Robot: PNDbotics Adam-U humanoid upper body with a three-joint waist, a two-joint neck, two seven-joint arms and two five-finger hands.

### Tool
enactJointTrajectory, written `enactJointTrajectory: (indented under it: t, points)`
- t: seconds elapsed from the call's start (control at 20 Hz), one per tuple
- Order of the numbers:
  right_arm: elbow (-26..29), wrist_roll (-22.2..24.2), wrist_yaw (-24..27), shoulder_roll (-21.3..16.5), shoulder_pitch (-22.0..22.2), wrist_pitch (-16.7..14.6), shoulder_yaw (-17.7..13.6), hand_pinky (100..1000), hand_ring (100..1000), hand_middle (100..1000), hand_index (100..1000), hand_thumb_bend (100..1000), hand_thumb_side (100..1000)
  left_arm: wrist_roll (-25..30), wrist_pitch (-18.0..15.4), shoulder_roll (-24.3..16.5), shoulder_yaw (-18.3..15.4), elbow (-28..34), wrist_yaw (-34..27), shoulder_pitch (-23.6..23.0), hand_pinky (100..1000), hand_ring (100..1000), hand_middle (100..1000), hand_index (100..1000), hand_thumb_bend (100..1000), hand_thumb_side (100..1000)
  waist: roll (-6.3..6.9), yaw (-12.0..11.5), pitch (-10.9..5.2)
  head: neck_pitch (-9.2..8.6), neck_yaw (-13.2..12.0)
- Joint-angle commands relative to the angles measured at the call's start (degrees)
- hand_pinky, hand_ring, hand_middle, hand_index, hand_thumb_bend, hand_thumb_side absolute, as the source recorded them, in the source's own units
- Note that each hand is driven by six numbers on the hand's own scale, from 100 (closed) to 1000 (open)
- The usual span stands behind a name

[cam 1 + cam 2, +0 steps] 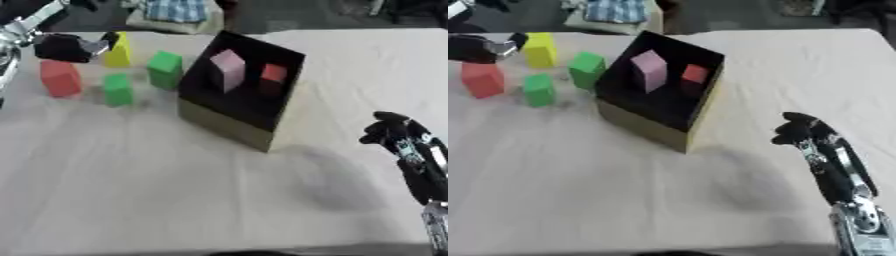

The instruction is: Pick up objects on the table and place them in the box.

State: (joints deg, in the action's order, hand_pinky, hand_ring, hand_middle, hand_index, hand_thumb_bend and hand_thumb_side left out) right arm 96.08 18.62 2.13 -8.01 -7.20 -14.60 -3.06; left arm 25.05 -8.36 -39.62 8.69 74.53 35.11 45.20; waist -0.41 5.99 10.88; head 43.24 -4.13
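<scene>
Blocks are what you are moving, and two of them, a pink block (228, 69) and a small red block (273, 76), already sit inside the box (229, 126). Nearest you, your right hand (391, 131) hangs low over the cloth, well apart from the box and from every block, its fingers curled in on nothing. Farther off, on the box's other side, four blocks wait on the table (175, 190). A short green block (117, 89) and a red block (59, 78) lie below your left fingers, a taller green block (164, 69) stands beside the box wall, and a yellow block (119, 50) stands well below your raised fingertips. Your left hand (66, 47) is raised near the yellow block, fingers bent toward it, but they have not closed on it. You appear to be still reaching toward it. Next, settle the fingers around that block, lift it clear of the green ones, and carry it over the box's open top.
</scene>
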Motion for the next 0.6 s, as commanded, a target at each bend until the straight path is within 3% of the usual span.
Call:
enactJointTrajectory:
  t: [0.05, 0.35, 0.6]
  points:
    - [0.5, 0.2, -0.2, -1.2, -0.2, 0.0, 0.1, 682, 601, 599, 799, 100, 675, 4.1, -2.8, 0.6, 1.2, -8.5, 5.3, 4.4, 858, 789, 820, 927, 386, 502, 0.89, 0.1, -1.67, 0.00, 0.1]
    - [0.3, 0.2, -0.1, -1.2, -0.1, 0.0, 0.2, 682, 601, 599, 799, 100, 675, 6.4, -7.1, 5.8, 0.6, -21.7, 13.6, 10.6, 853, 791, 824, 923, 527, 537, 0.79, 0.2, -1.80, 0.30, 0.4]
    - [0.2, 0.3, 0.0, -1.2, 0.0, -0.1, 0.3, 683, 602, 598, 800, 100, 674, 6.5, -8.5, 9.6, -0.8, -30.0, 20.0, 13.5, 847, 788, 822, 923, 562, 594, 0.45, 0.4, -1.92, 0.33, 0.3]
